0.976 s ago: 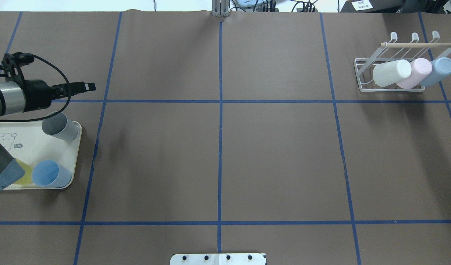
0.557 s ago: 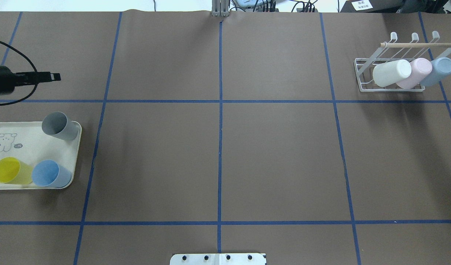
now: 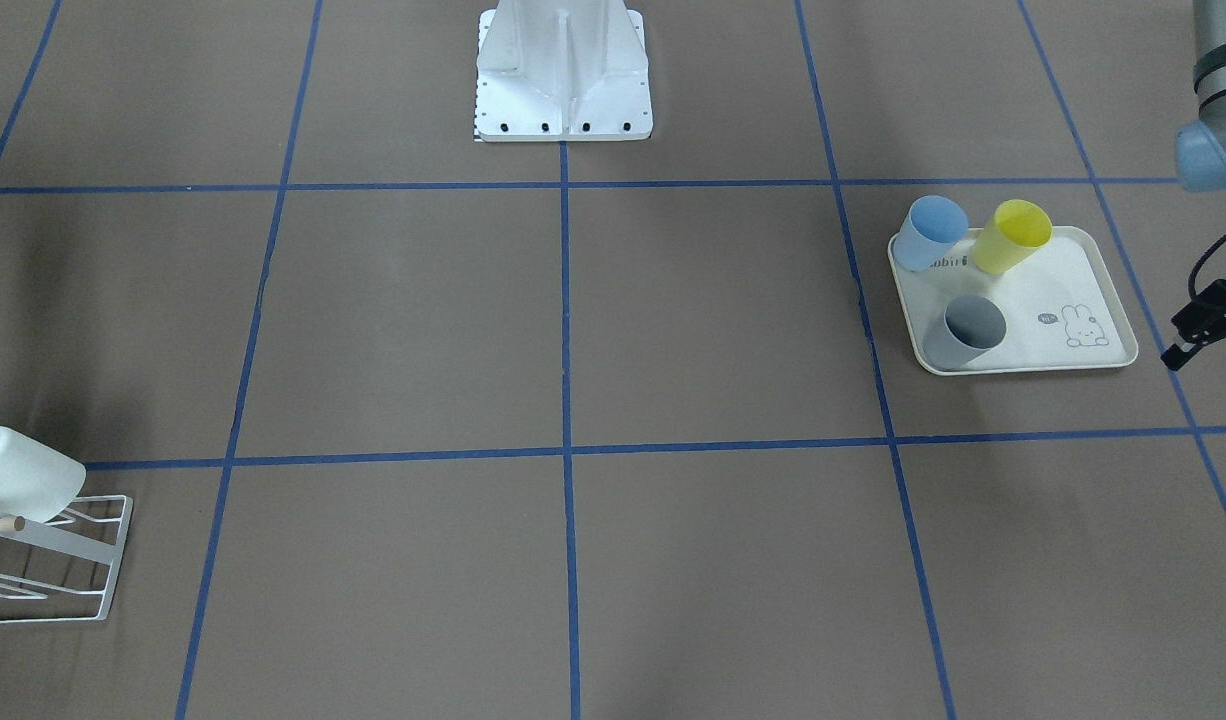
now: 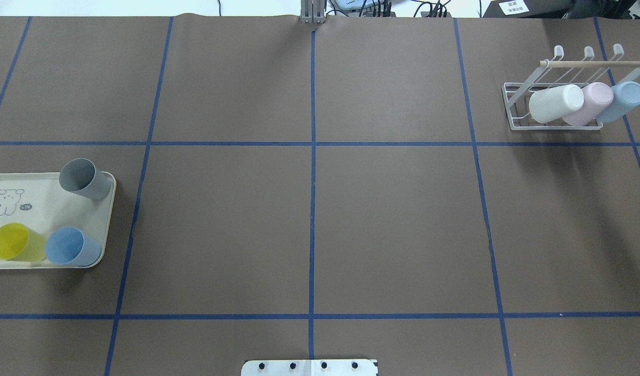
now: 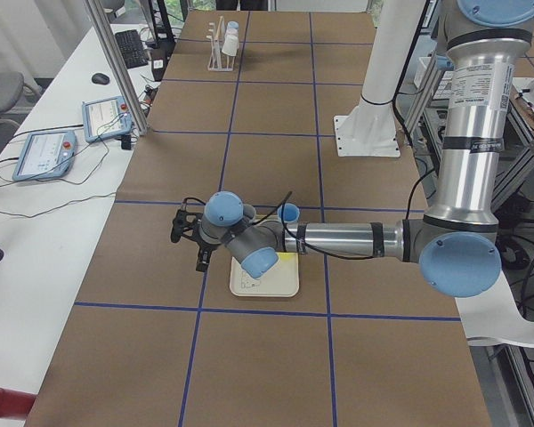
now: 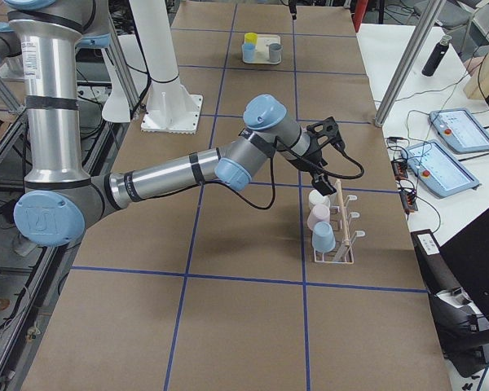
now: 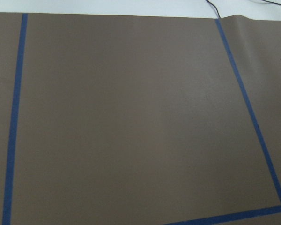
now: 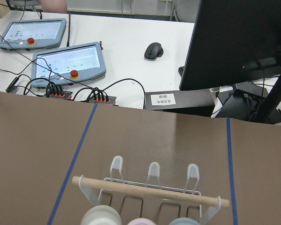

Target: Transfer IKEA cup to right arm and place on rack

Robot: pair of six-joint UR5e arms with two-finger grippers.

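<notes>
Front cam: brown paper-covered table with a blue tape grid (image 3: 673, 320), white robot base plate (image 3: 563, 100) at top. Cream rectangular rabbit-print tray (image 3: 1048, 285) on the view's right carries three plastic cups, mouths up. Blue cup (image 3: 930, 232) and yellow cup (image 3: 1013, 236) sit side by side on the base side, grey cup (image 3: 963, 333) apart from them at the opposite edge. Left arm (image 3: 1213, 100) enters at the right edge. Black left tool (image 3: 1208, 330) hangs just beyond the tray, partly cut off by the frame; can't tell whether clenched or released. Bottom left: small white wire rack with a light wooden dowel (image 3: 63, 560), white cup (image 3: 23, 475) slanted on it. Overhead: tray at far left, rack at far right, well apart. White cup, pink cup (image 4: 591, 102) and light-blue cup (image 4: 623, 99) lean on the prongs side by side. Left side cam: near left arm stretches low across the tray and hides part of it; its tool is over the table just beside the tray, away from the base. Right side cam: grey-silver right arm (image 6: 187, 171) reaches to the rack, black right tool (image 6: 322, 175) high up near the rack; grip state can't be told. Left wrist cam: table cover and tape lines. Right wrist cam: looks down on the dowel, three prong tips and three cup ends at the bottom edge. Past the table is a white desk (image 8: 131, 51) with two grey control tablets (image 8: 68, 63), a mouse (image 8: 153, 50) and a black monitor (image 8: 243, 42).
</notes>
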